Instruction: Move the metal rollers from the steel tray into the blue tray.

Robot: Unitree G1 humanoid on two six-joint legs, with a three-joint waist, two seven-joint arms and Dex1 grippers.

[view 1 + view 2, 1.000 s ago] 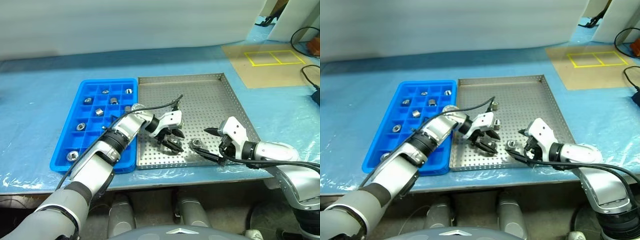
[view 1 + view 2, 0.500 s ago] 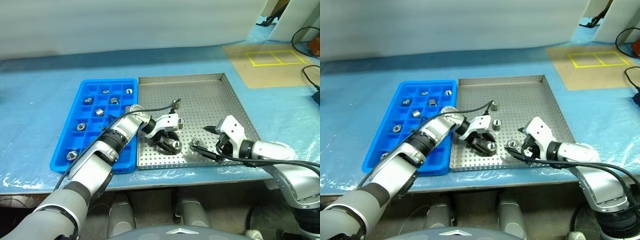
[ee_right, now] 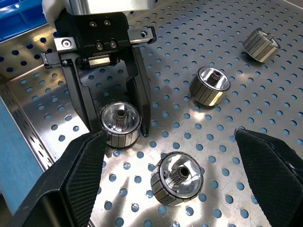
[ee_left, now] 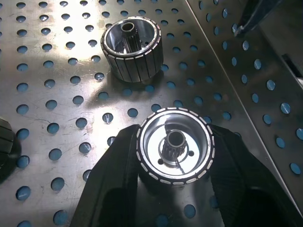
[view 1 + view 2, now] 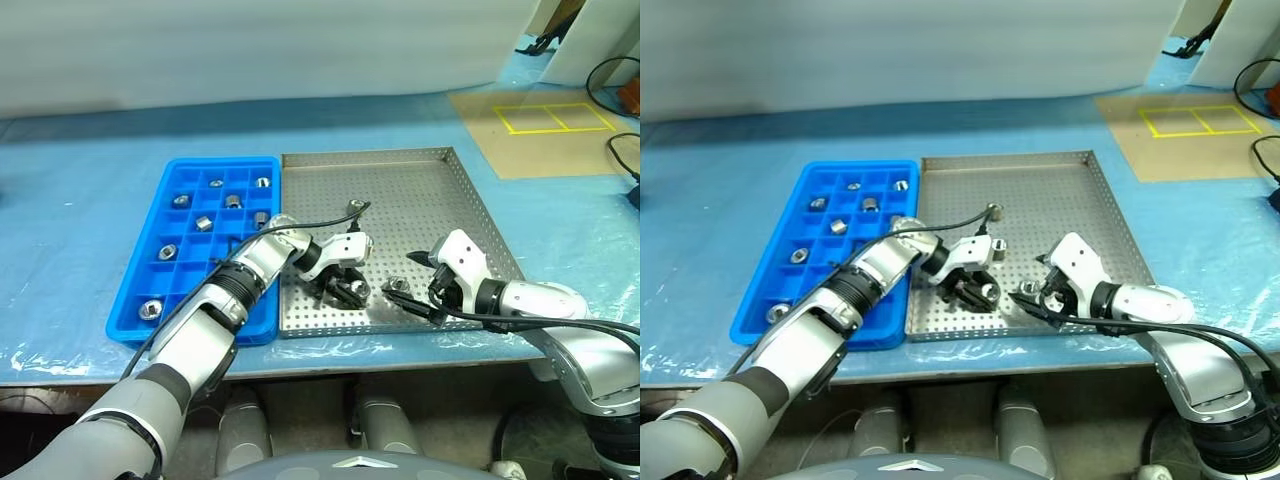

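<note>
The steel tray [image 5: 420, 190] lies at the centre with the blue tray [image 5: 220, 161] against its left side. My left gripper [image 5: 350, 290] rests near the steel tray's front edge, shut on a metal roller [image 4: 175, 144] that stands on end on the perforated floor. A second roller [image 4: 132, 47] lies just beyond it. To the right, my right gripper [image 5: 410, 282] is open, its fingers either side of that second roller [image 3: 177, 177] without touching it. Two more rollers [image 3: 209, 85] [image 3: 260, 43] lie farther back in the steel tray. Several rollers [image 5: 203, 223] sit in the blue tray's compartments.
A blue sheet covers the table. At the back right lies a tan board [image 5: 530, 130] marked with a yellow taped rectangle, and black cables [image 5: 620, 70] run beside it. The table's front edge is just below both trays.
My left gripper's fingers, which stood apart around the roller, have closed on it. The right arm has stayed in place.
</note>
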